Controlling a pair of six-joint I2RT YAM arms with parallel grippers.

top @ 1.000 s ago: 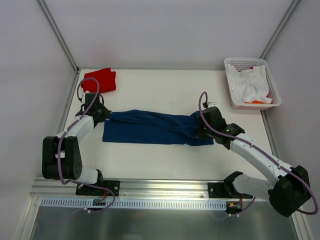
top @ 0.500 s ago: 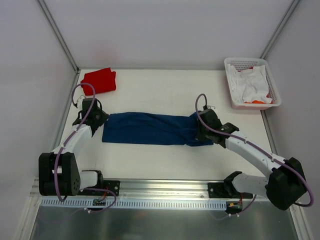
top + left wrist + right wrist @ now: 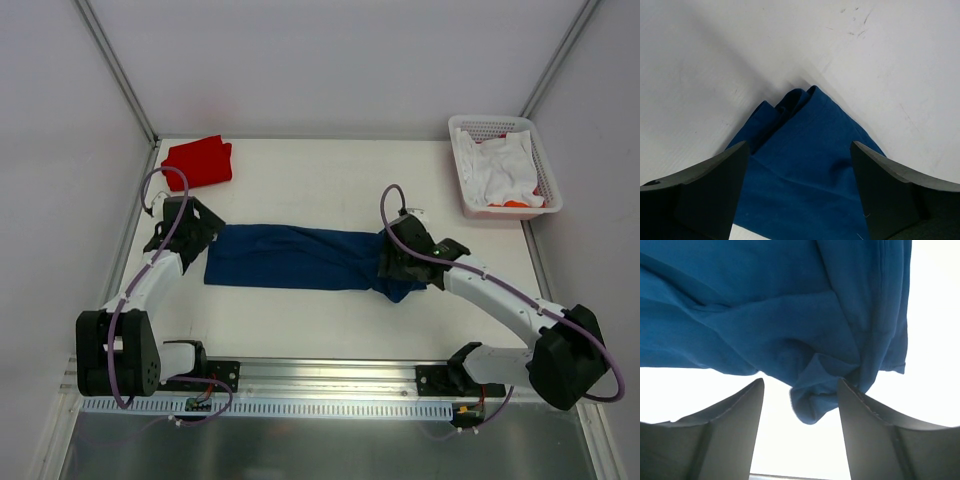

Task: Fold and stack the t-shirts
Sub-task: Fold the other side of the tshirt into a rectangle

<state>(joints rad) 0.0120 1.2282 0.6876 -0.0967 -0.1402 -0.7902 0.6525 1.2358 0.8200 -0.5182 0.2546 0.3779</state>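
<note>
From above, you see both arms have just let go. The left gripper point(image 3: 188, 228) at the left end of the navy t-shirt point(image 3: 290, 258) and the right gripper point(image 3: 393, 262) at its right end now stand with jaws apart, where a second ago they were clamped. The shirt lies as a long band across the table point(image 3: 320, 185), so this fold looks laid down. The red t-shirt point(image 3: 198, 162) sits folded at the far left corner. The basket point(image 3: 457, 150), far right, holds white cloth point(image 3: 505, 168) and something orange.

In the left wrist view, wide fingers point(image 3: 715, 190) straddle the shirt's corner without pinching it.

In the right wrist view, fingers point(image 3: 875, 430) stand apart with a bunched lump of shirt between them.
</note>
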